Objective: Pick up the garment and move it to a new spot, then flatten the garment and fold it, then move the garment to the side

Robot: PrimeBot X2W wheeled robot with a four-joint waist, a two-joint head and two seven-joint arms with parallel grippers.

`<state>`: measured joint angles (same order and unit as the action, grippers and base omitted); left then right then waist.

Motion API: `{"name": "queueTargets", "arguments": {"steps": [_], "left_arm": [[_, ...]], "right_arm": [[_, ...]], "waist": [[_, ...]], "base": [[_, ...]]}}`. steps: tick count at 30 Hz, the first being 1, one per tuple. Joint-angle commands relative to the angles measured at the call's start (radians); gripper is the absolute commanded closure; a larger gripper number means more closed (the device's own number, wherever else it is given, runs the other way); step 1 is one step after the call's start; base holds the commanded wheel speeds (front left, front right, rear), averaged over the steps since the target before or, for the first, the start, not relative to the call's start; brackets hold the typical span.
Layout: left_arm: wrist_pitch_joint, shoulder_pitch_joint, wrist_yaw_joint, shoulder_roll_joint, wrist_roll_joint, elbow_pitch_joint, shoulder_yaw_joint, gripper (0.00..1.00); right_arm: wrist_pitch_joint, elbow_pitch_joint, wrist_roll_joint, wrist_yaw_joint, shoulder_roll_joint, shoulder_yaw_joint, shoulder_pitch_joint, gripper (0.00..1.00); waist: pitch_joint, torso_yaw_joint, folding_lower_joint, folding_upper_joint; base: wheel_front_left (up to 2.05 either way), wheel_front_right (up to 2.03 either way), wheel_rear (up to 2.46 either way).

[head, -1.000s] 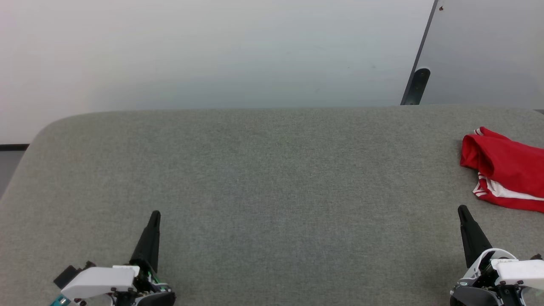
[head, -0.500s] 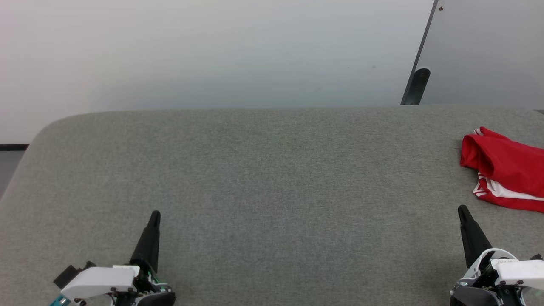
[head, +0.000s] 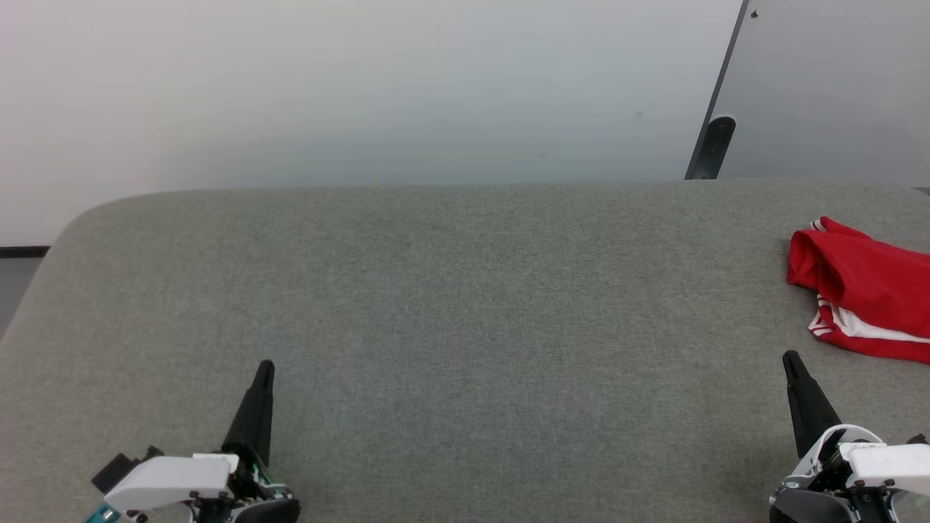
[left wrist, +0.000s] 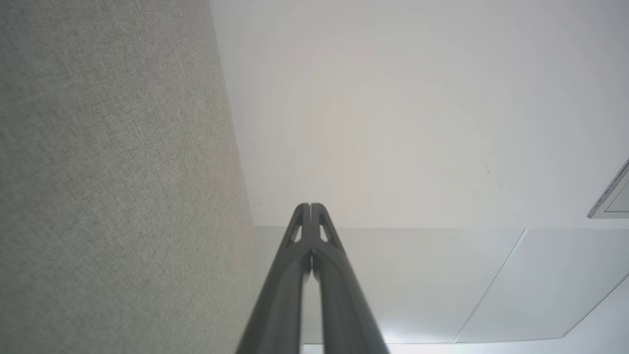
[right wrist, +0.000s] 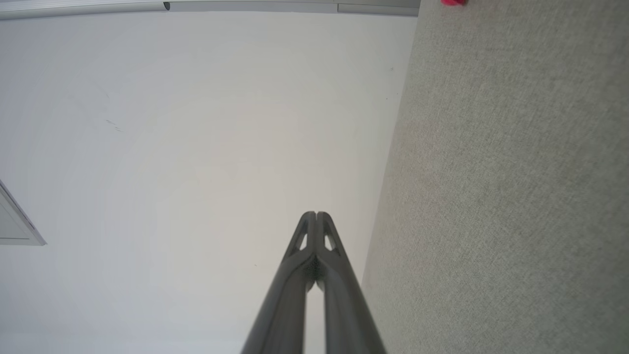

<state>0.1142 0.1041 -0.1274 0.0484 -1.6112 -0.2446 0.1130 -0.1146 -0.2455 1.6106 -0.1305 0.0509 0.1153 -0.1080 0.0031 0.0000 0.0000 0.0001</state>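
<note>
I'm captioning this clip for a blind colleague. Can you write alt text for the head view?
A folded red garment with white stripes lies at the right edge of a wide grey fabric surface, partly cut off by the frame. The left gripper and right gripper, both shut and holding nothing, point up from the lower corners.

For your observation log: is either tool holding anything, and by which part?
Nothing held: left tool and right tool are shut, empty; the red shirt lies apart.

Support: grey fabric-covered surface point(head: 465, 290), rounded far-left corner.
Lying on it: folded red garment point(head: 864, 287), far right.
</note>
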Motion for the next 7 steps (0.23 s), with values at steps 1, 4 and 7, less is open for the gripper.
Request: {"name": "queueTargets", "arguments": {"steps": [1,4,7], "left_arm": [[0.003,0.010,-0.006,0.001,-0.004,-0.001,0.002,1.00],[0.003,0.010,-0.006,0.001,-0.004,-0.001,0.002,1.00],[0.003,0.010,-0.006,0.001,-0.004,-0.001,0.002,1.00]], "right_arm": [[-0.001,0.002,0.005,0.000,-0.003,-0.002,-0.002,1.00],[-0.001,0.002,0.005,0.000,-0.003,-0.002,-0.002,1.00],[-0.001,0.002,0.005,0.000,-0.003,-0.002,-0.002,1.00]], "waist": [[0.000,0.000,0.0000,-0.0001],[0.000,0.000,0.0000,-0.0001],[0.000,0.000,0.0000,-0.0001]], "base": [[0.00,0.00,0.00],[0.00,0.00,0.00],[0.00,0.00,0.00]]}}
